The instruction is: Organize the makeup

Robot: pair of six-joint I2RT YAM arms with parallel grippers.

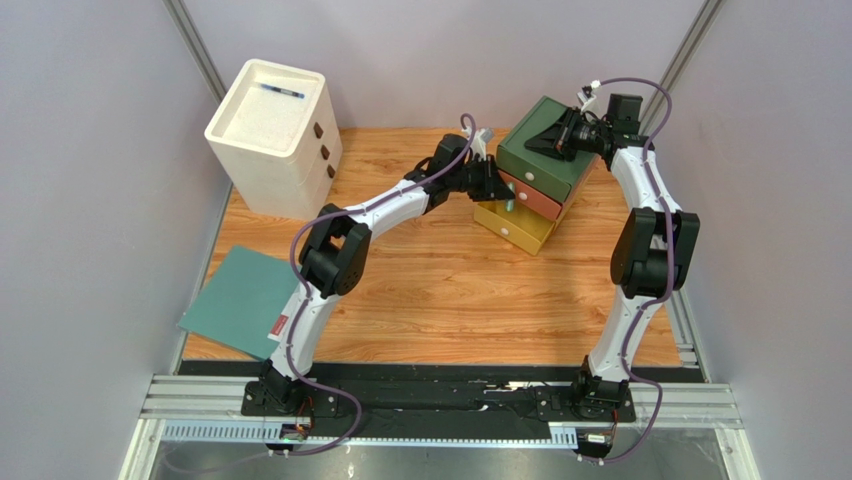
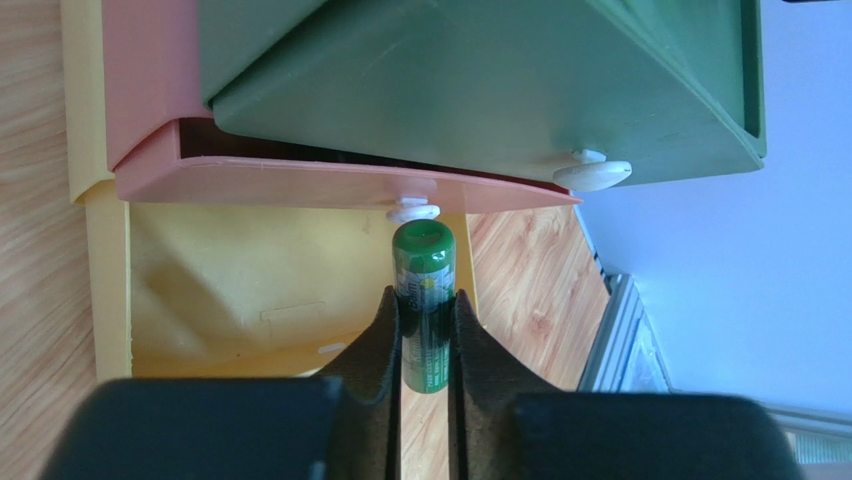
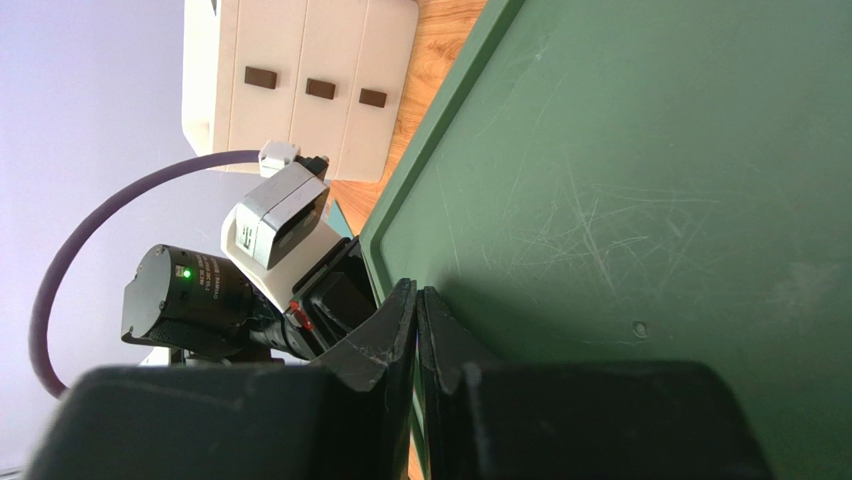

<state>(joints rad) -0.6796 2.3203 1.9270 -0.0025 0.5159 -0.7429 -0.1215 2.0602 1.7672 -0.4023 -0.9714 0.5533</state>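
Your left gripper [image 2: 425, 302] has its jaws clamped on a small green plastic tube [image 2: 424, 262] with a glossy cap, which points ahead over the open yellow drawer [image 2: 240, 290]. Likely light, stiff and slippery, so hold it mid-body. Your right gripper [image 3: 418, 300], jaws together, rests against the scratched green chest top [image 3: 650, 200].

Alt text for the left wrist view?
The left gripper clamps a green tube by the open yellow drawer, its cap close to the pink drawer's white knob. The pink drawer is ajar; a green drawer sits above it.
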